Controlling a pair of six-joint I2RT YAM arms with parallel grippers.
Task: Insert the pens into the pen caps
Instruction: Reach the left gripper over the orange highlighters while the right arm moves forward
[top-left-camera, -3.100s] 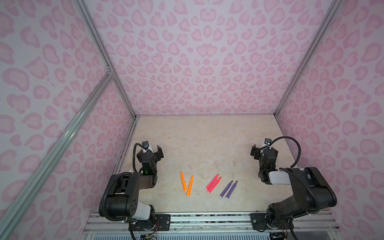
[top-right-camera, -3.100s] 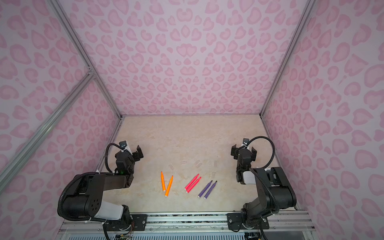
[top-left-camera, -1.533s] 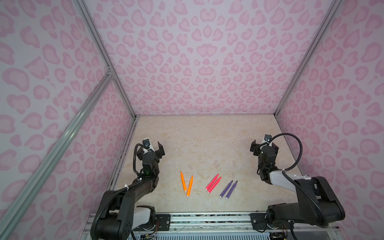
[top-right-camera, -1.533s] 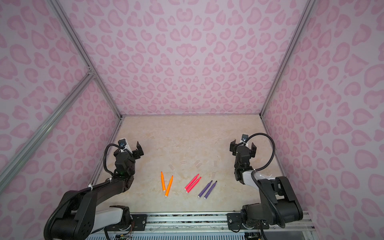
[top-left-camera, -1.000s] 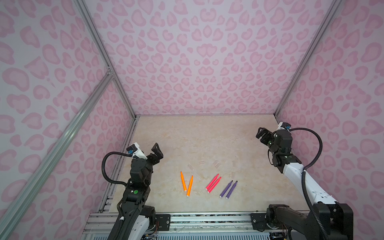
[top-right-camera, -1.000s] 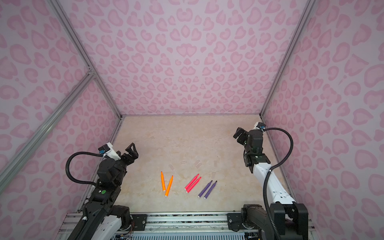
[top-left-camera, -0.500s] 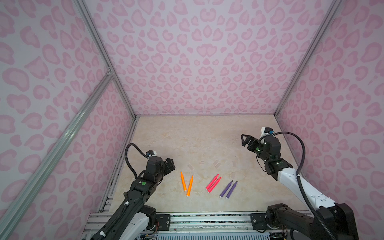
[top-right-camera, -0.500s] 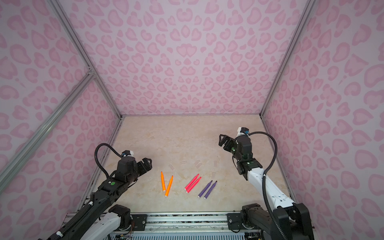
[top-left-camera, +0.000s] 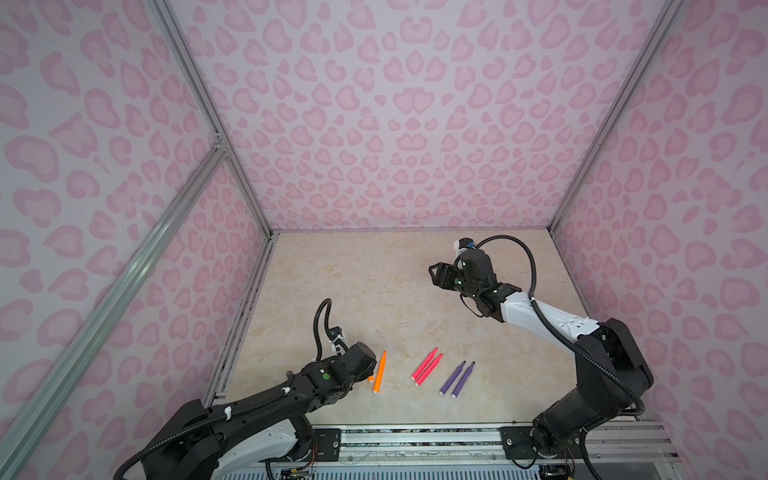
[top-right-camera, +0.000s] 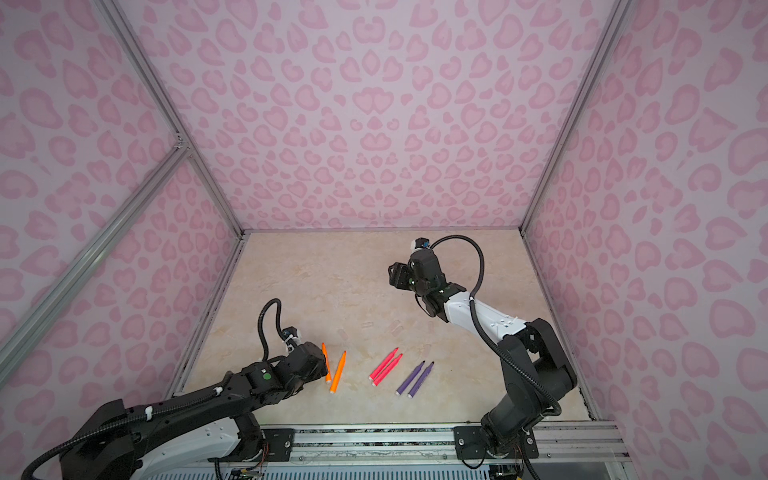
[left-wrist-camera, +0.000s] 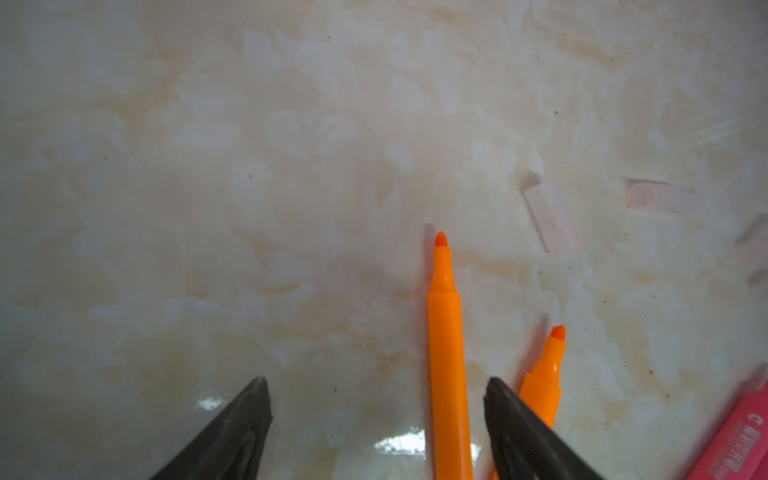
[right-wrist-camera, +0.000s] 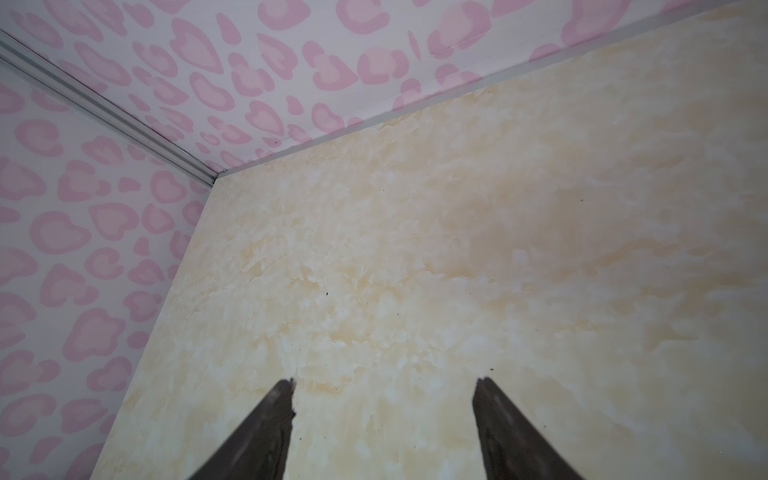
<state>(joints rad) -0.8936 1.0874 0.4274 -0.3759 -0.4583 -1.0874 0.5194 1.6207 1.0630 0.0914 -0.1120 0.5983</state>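
Six pens lie in pairs near the table's front: two orange pens (top-left-camera: 379, 372), two pink-red pens (top-left-camera: 424, 366) and two purple pens (top-left-camera: 457, 378). Faint clear pen caps (top-left-camera: 402, 325) lie in a row just behind them. My left gripper (left-wrist-camera: 376, 380) is open and low over the table. One orange pen (left-wrist-camera: 446, 353) lies between its jaws, near one finger (left-wrist-camera: 511, 415), untouched. The second orange pen (left-wrist-camera: 544, 386) lies outside that finger. Two caps (left-wrist-camera: 548, 218) show beyond. My right gripper (top-left-camera: 434, 274) hangs open and empty above mid-table, aimed at the far left corner (right-wrist-camera: 214, 178).
Pink patterned walls (top-left-camera: 395, 124) close the beige table (top-left-camera: 353, 282) on three sides, with metal posts at the corners. A metal rail (top-left-camera: 415, 440) with both arm bases runs along the front edge.
My left gripper has swung right and down onto the left orange pen, its jaws narrowing. My right gripper has moved left toward mid-table and its jaws have narrowed too.
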